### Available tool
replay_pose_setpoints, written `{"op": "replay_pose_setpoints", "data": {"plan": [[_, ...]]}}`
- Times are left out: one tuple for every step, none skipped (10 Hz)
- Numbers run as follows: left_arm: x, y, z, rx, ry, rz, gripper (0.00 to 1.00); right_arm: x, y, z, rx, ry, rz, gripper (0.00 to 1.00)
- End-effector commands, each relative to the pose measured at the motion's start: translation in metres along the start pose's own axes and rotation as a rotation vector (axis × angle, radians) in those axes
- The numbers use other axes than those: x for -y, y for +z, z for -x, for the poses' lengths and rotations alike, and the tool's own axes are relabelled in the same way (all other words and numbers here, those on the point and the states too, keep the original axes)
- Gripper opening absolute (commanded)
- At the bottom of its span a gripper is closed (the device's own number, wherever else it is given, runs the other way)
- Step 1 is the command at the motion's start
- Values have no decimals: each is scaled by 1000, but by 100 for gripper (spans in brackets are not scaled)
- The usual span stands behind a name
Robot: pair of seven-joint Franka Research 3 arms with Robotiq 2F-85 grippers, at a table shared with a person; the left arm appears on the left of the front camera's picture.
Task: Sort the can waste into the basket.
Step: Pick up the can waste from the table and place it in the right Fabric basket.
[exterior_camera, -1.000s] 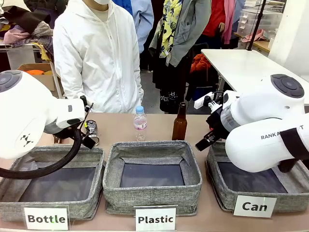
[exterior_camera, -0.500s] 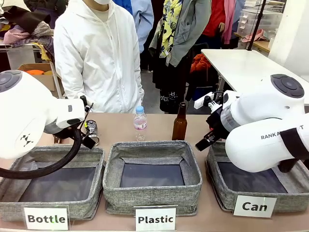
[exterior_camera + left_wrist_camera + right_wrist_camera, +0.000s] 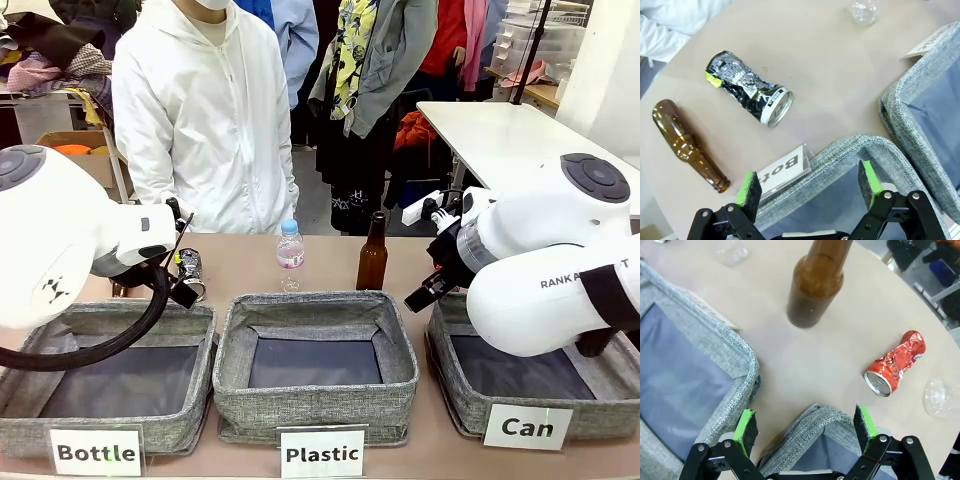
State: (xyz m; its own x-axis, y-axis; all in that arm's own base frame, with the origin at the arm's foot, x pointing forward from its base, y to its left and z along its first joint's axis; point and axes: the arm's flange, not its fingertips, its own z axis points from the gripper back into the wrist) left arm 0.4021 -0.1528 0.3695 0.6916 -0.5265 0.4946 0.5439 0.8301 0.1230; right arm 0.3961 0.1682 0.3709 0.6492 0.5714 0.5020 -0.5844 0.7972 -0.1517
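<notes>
The black-and-grey can (image 3: 747, 89), crushed, lies on its side on the bare table (image 3: 840, 75), behind the far rim of the basket labelled "Bottle" (image 3: 95, 452), toward the table's left side. A brown bottle (image 3: 687, 145) lies just beside it, not touching. The red can (image 3: 895, 365), also crushed, lies on its side beyond the far rim of the "Can" basket (image 3: 447, 375), toward the right side of the table, and a standing brown bottle (image 3: 815, 290) is near it. Neither can is inside the basket, and the part of its dark floor that the arm does not hide looks empty, so I judge that the task is at its beginning: both cans are left to pick up and drop in. The left gripper (image 3: 807, 182) hangs over the far rim of the "Bottle" basket, its green pads spread wide with nothing between them. The right gripper (image 3: 805, 427) hovers over the far rim of the "Can" basket, equally released and empty. A clear plastic bottle (image 3: 290, 250) stands behind the middle basket, and a person in white (image 3: 200, 110) waits at the far edge.
</notes>
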Motion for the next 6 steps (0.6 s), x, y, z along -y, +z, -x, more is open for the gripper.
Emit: {"op": "replay_pose_setpoints", "data": {"plan": [[-1,14,0,-52,26,75,100,3,8,0,-18,-37,-26,100],[-1,24,1,-68,53,111,100,8,13,-2,-21,-73,-55,100],[0,40,0,-60,80,168,100,15,26,-2,-24,-126,-111,100],[0,54,-1,-55,122,222,100,20,43,-2,-24,-186,-168,100],[0,68,0,-69,148,295,100,25,61,-1,-55,-232,-240,100],[0,83,1,-86,189,355,100,28,75,0,-105,-303,-295,100]]}}
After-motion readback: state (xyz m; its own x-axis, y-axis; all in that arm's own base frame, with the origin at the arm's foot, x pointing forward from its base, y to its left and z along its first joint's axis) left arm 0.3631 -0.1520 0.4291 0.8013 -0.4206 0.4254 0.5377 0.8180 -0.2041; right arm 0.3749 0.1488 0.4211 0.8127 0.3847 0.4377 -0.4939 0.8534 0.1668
